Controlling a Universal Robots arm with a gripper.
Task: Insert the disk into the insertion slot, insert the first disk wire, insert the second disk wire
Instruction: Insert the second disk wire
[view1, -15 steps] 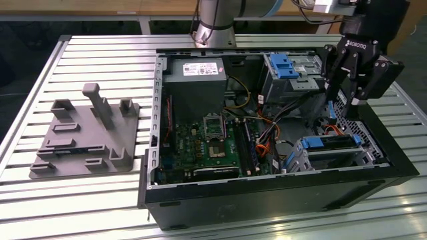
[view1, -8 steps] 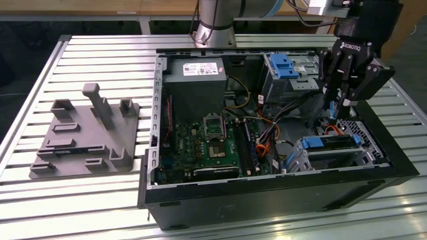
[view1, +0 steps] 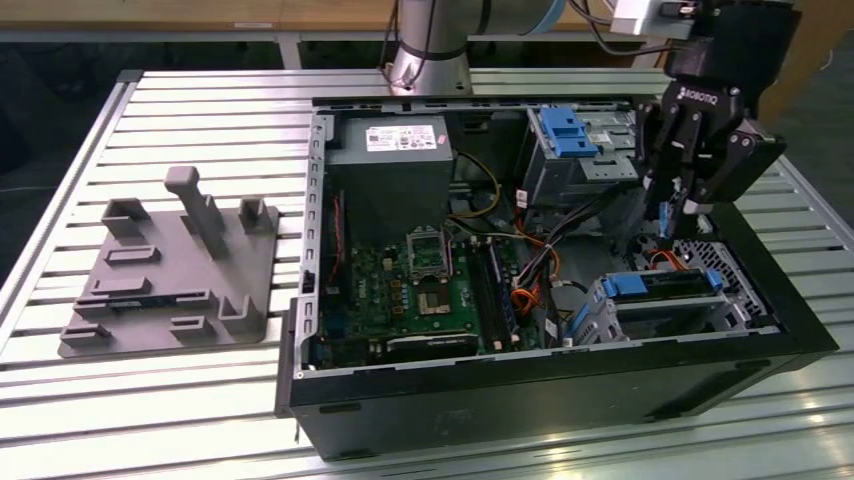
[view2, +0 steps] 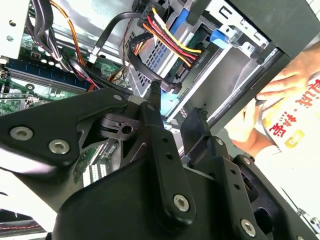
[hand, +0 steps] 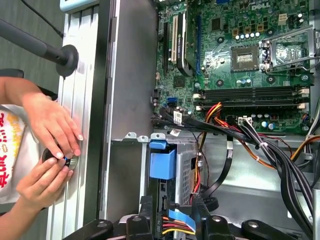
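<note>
The disk (view1: 663, 284), in its blue carrier, is seated in the insertion slot (view1: 667, 318) at a corner of the open computer case (view1: 534, 385) on the counter (view1: 174, 400). Just above it, the claw (view1: 671, 212) is part open around a blue-ended disk wire (hand: 176, 219).

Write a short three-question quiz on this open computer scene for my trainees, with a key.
1. True or false: the disk already sits in the low metal cage.
2. In the exterior view, where is the grey stand relative to the computer case? A) inside it; B) on the table, at the exterior view's left of it; C) on top of it.
3. In the first wrist view, what reaches onto the table beside the case?
Key: 1 true; 2 B; 3 a person's hands.
</note>
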